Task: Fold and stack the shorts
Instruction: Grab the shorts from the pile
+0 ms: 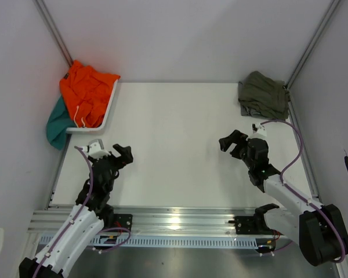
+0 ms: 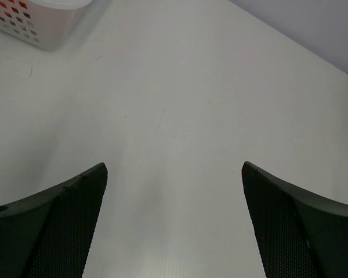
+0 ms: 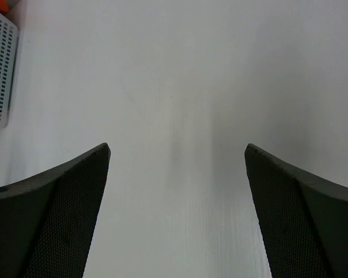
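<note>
Bright orange shorts (image 1: 87,92) with a white drawstring lie bunched in a white basket (image 1: 108,110) at the back left. A teal garment (image 1: 58,124) hangs over the basket's left side. Olive-green shorts (image 1: 264,95) lie folded at the back right corner of the table. My left gripper (image 1: 123,155) is open and empty over the bare table at the front left; in its wrist view (image 2: 174,174) both jaws stand wide apart. My right gripper (image 1: 231,142) is open and empty right of centre, its jaws also wide apart in its wrist view (image 3: 177,156).
The basket's perforated wall shows at the top left of the left wrist view (image 2: 40,23) and at the left edge of the right wrist view (image 3: 0,75). Grey enclosure walls stand on three sides. An aluminium rail (image 1: 174,220) runs along the near edge.
</note>
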Tool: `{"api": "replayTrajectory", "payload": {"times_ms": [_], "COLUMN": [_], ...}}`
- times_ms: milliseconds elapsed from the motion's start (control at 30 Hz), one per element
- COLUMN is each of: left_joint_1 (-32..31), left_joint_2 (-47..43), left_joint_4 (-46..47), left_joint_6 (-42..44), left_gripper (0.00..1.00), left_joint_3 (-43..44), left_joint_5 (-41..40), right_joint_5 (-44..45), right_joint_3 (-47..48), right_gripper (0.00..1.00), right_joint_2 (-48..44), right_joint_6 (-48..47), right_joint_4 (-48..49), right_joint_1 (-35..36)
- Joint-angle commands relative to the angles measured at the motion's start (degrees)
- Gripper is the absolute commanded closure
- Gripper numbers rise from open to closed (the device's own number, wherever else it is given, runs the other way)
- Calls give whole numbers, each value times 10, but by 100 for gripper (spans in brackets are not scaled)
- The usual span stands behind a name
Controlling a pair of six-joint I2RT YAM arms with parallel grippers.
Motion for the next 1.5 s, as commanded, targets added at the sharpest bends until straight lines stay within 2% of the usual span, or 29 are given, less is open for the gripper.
{"api": "replayTrajectory", "payload": {"times_ms": [0, 200, 300, 333, 367, 400, 533, 567, 733, 833, 1000, 1100, 1200, 1467], "left_joint_1": [4, 27, 76, 107, 124, 142, 268, 279, 302, 317, 341, 342, 343, 352], "left_joint_2": [-1, 60, 119, 138, 160, 207, 319, 336, 446, 501, 575, 581, 586, 636], "left_joint_4": [-23, -107, -112, -111, -115, -129, -145, -145, -124, -129, -86, -41, -41, -19], "left_joint_6": [-21, -111, -136, -136, -134, -132, -131, -135, -140, -146, -180, -197, -212, -290], "left_gripper": [1, 1, 1, 1, 1, 1, 1, 4, 3, 2, 4, 5, 4, 4], "left_joint_3": [24, 134, 203, 217, 271, 290, 392, 401, 473, 520, 522, 500, 494, 482], "left_joint_5": [-28, -38, -10, 1, 12, 22, 132, 139, 140, 169, 243, 235, 206, 233], "right_joint_5": [19, 5, 16, 20, 21, 18, 9, 10, 14, 13, 18, 19, 20, 23], "right_joint_3": [-11, -23, -32, -35, -40, -44, -42, -41, -42, -44, -42, -41, -41, -40], "right_gripper": [1, 1, 0, 1, 0, 1, 1, 0, 0, 0, 0, 0, 0, 1], "right_joint_2": [-21, -14, -8, -8, -6, -5, -7, -8, -17, -20, -23, -23, -21, -17], "right_joint_6": [1, 10, 27, 32, 38, 41, 43, 41, 37, 35, 28, 25, 25, 23], "right_joint_4": [27, 49, 56, 57, 61, 64, 64, 62, 58, 58, 55, 54, 55, 54], "right_joint_1": [4, 5, 6, 9, 8, 9, 11, 11, 11, 11, 11, 11, 11, 11]}}
